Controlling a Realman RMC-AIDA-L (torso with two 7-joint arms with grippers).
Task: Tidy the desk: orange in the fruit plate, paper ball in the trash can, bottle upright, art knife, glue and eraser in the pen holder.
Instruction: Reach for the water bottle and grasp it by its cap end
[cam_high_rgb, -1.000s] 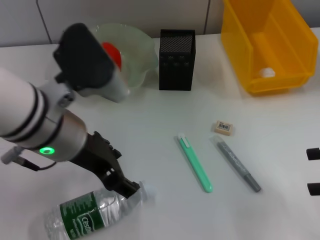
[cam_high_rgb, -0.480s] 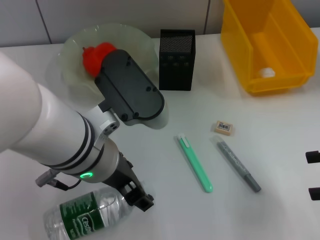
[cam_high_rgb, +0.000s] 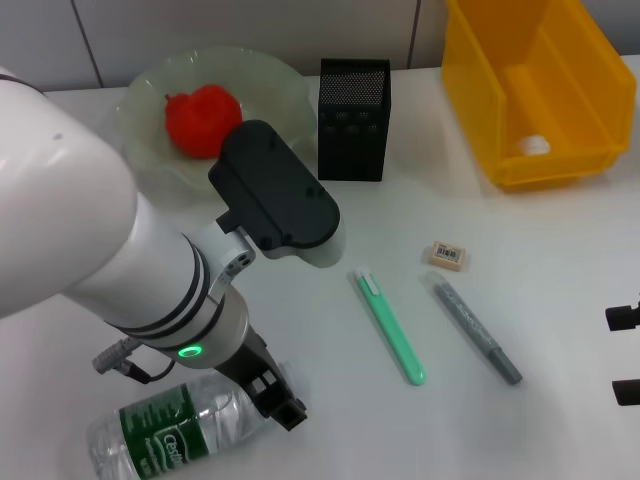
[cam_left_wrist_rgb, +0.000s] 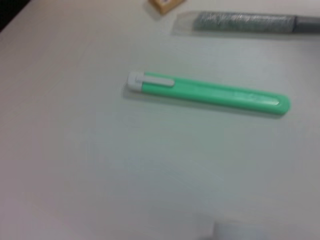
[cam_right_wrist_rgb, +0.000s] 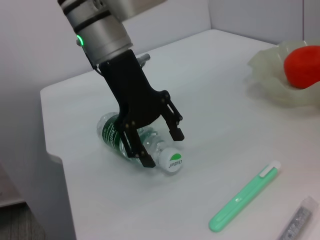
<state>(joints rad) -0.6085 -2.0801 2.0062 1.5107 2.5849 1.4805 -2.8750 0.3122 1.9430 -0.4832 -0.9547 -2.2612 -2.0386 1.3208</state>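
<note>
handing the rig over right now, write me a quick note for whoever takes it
Left end effector: open, straddling the neck of the clear plastic water bottle, which lies on its side at the near left.
Right end effector: parked at the right edge.
Done: red-orange fruit sits in the pale green glass bowl; a white ball lies in the yellow bin.
Left: stand the bottle up; green art knife, grey glue stick and beige eraser go into the black mesh holder.

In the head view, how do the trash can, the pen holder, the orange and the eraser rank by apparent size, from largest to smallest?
1. trash can, cut off by the picture edge
2. pen holder
3. orange
4. eraser

The eraser lies nearer the camera and still looks smallest.
</note>
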